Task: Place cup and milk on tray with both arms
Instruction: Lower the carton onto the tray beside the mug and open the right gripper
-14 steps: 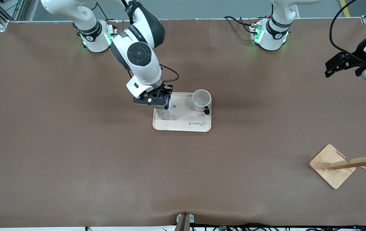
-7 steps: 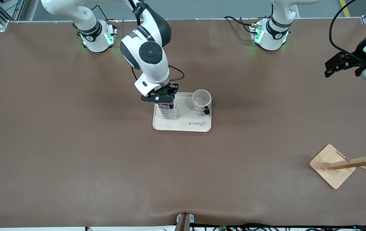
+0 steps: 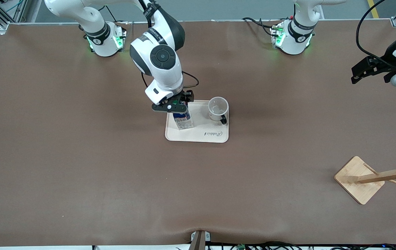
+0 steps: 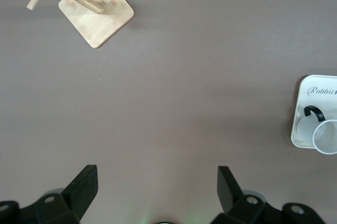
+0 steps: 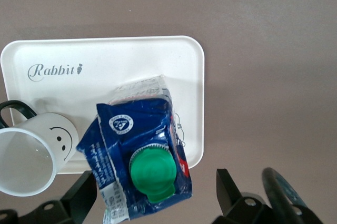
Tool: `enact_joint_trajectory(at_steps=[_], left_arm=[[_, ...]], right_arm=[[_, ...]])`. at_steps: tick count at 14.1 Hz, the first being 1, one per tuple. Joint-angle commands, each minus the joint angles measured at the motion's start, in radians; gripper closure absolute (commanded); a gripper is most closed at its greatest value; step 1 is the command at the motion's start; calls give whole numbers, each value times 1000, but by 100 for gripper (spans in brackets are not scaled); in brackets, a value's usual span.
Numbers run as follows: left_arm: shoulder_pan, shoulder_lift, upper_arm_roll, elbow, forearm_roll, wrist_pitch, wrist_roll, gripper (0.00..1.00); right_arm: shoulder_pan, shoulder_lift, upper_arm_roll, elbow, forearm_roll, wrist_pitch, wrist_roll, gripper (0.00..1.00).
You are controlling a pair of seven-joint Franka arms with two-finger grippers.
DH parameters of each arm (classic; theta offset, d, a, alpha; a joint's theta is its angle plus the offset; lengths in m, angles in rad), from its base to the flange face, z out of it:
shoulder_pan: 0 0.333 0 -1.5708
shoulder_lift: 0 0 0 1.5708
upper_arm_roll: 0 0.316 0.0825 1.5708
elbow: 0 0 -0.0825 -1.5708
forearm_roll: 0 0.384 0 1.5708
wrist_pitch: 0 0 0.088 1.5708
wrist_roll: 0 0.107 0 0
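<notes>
**Milk carton lands on tray beside cup**

Carried inward over the past second, the milk [image 3: 183, 121] now stands on the tray [image 3: 198, 138], leaning slightly, at the tray's end toward the right arm's side of the table. From the front, the right gripper [image 3: 173, 106] sits directly over the carton's top with its fingers spread apart on either side of it. The cup [image 3: 217, 108] rests upright on the same tray, at the end toward the left arm's side, its black handle turned toward the front camera. Well apart from the tray, the left gripper [image 3: 364, 71] hangs over the left arm's end of the table, where that arm waits; a bamboo rack [image 3: 361, 178] lies nearer the front camera than the tray.

From the left wrist, the left gripper [image 4: 158, 187] shows its fingers [image 4: 84, 182] wide apart over bare table [image 4: 184, 103], with the rack [image 4: 97, 13] and a corner of the tray [image 4: 316, 90] holding the cup [image 4: 321, 132] in sight.

From the right wrist, the carton [image 5: 142, 150] and its green cap [image 5: 152, 171] stand between the spread fingers [image 5: 227, 184], next to the smiley cup [image 5: 31, 155] on the tray [image 5: 105, 61].
</notes>
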Motion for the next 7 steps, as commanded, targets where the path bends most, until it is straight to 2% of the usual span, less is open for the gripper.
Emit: enact_joint_trajectory(at_steps=[1,3,4,7], left_arm=[[-2,-8,-10,3,4,-5,4,0],[-2,-8,-11,3,4,-5,4,0],[-2,-8,-11,5,4,-5,4,0],[-3,-5,-11,5,4,-2,1,0]], right_arm=[[1,-4,-9,24,-13,-7,29,0],[-1,-24,-6,57,1,-33,43,0],[-1,-29,-6,103,16,-96,43,0],[-9,-26,-12,265,111,-388,46,0]])
